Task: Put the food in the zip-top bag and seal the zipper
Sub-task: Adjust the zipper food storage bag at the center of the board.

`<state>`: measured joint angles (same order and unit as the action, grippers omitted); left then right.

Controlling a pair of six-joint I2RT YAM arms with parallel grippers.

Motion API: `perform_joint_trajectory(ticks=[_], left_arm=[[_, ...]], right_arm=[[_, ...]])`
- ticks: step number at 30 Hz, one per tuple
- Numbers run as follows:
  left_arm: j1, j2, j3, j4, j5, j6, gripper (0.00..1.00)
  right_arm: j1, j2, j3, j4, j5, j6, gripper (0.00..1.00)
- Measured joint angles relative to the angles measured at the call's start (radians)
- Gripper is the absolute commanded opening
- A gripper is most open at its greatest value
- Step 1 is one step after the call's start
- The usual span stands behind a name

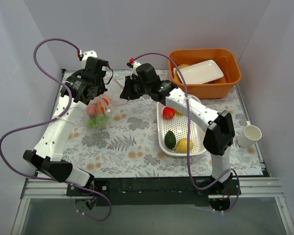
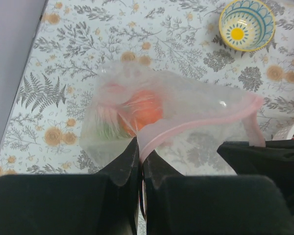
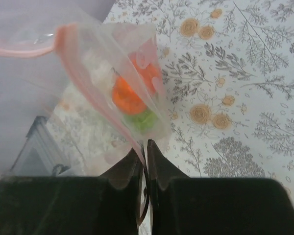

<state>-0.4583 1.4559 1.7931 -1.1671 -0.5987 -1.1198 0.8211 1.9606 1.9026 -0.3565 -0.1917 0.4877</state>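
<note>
The clear zip-top bag [image 1: 99, 113] hangs above the table between my two grippers. Inside it lie an orange fruit [image 2: 143, 108], a pink one and green grapes [image 3: 143, 119]. My left gripper [image 2: 139, 143] is shut on the bag's mouth edge, right at the pink zipper [image 2: 203, 123]. On the other side of the mouth, my right gripper [image 3: 144, 145] is shut on the zipper [image 3: 63, 39]. More food sits in the white basket [image 1: 196, 128]: a red fruit [image 1: 168, 112], an avocado [image 1: 170, 139] and a yellow fruit [image 1: 184, 145].
An orange bin [image 1: 232, 73] holding a white plate [image 1: 201, 72] stands at the back right. A white cup [image 1: 250, 134] is near the right edge. A small patterned bowl [image 2: 246, 24] sits on the floral cloth beyond the bag. Grey walls close in both sides.
</note>
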Motion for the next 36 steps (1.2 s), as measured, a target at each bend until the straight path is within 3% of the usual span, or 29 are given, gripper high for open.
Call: perform_joint_trajectory(ticks=[4, 11, 15, 18, 19, 22, 28, 29, 32, 36], left_arm=[[0.007, 0.0, -0.003, 0.039, 0.046, 0.026, 0.0], [0.005, -0.005, -0.358, 0.129, 0.245, 0.015, 0.0], [0.005, -0.008, -0.462, 0.164, 0.34, 0.007, 0.0], [0.005, -0.024, -0.487, 0.191, 0.404, 0.009, 0.0], [0.005, -0.032, -0.49, 0.204, 0.427, 0.011, 0.0], [0.005, -0.055, -0.49, 0.243, 0.489, 0.011, 0.0], [0.005, -0.085, -0.49, 0.324, 0.607, -0.019, 0.0], [0.005, -0.085, -0.49, 0.336, 0.62, -0.024, 0.0], [0.005, -0.085, -0.492, 0.357, 0.647, -0.036, 0.0], [0.005, -0.085, -0.503, 0.376, 0.665, -0.043, 0.0]], right_arm=[[0.0, -0.036, -0.153, 0.066, 0.022, 0.039, 0.13], [0.002, -0.078, -0.459, 0.083, 0.086, 0.094, 0.17], [0.001, -0.129, -0.555, 0.079, 0.127, 0.116, 0.21], [0.0, -0.182, -0.577, 0.084, 0.164, 0.125, 0.29], [-0.001, -0.204, -0.579, 0.089, 0.177, 0.128, 0.42], [-0.002, -0.26, -0.586, 0.121, 0.201, 0.135, 0.6], [-0.003, -0.367, -0.604, 0.13, 0.257, 0.128, 0.62], [-0.003, -0.402, -0.626, 0.126, 0.28, 0.129, 0.68], [-0.005, -0.517, -0.708, 0.088, 0.348, 0.136, 0.73], [-0.032, -0.663, -0.809, -0.009, 0.422, 0.145, 0.73]])
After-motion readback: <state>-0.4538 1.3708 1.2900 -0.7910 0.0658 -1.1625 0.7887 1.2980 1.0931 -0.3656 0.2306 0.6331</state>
